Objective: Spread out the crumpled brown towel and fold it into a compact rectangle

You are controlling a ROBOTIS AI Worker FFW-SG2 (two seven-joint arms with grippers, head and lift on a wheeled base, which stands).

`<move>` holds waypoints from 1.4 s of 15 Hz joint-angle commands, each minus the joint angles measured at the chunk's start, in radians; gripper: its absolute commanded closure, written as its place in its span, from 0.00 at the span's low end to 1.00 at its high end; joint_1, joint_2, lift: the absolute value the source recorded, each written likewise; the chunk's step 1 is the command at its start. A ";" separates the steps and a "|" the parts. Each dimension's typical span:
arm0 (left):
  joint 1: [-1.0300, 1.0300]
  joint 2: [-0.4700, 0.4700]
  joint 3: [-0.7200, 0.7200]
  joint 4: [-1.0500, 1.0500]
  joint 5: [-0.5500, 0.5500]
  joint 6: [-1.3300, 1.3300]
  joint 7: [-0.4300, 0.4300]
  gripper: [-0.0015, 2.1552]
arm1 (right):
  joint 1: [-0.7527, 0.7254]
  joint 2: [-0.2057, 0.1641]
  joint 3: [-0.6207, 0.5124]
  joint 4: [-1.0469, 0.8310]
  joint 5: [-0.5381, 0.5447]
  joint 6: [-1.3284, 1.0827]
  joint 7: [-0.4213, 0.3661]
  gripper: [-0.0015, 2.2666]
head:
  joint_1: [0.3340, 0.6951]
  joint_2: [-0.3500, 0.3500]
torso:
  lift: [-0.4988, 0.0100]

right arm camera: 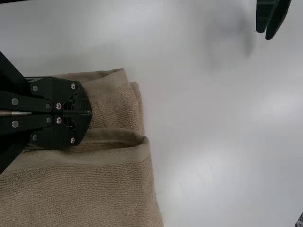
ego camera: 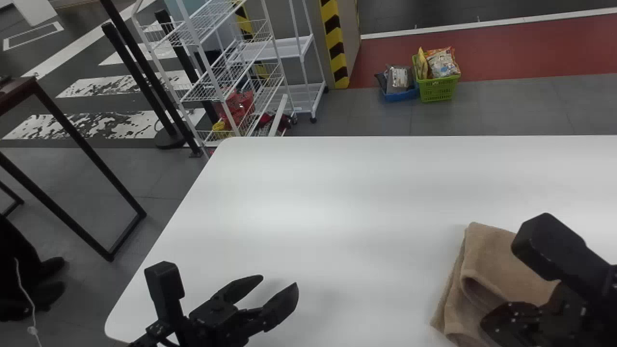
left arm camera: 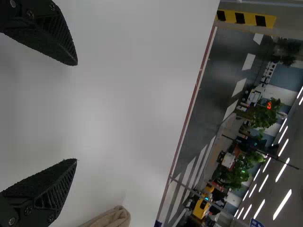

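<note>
Brown towel [ego camera: 501, 265] is seen at the lower right of the head view, folded in thick layers on the smooth white table [ego camera: 337, 193]. Right gripper [ego camera: 511, 320] is placed low over it; left gripper [ego camera: 279, 282] is held at lower left-center, angled inward, fingers spread, nothing gripped. At upper right, snack-type bags [ego camera: 441, 62] are held in a slatted green basket [ego camera: 438, 89], and a gray packet [ego camera: 398, 78] in a blue one beside it. Red items [ego camera: 238, 106] are seen in the white wire rack, upper left.

In the left wrist view, ribbed fingers are parted wide over bare tabletop, towel edge nearby.

In the right wrist view, fingers are brought together against looped terry with flat hems; whether cloth is pinched cannot be told.
</note>
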 commanded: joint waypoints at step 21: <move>-0.031 -0.003 -0.401 0.041 -0.080 -0.006 0.143 0.04 | 0.042 0.159 -0.684 -0.118 -0.473 0.392 -0.276 0.09 | 1.00 0.28 | 0.73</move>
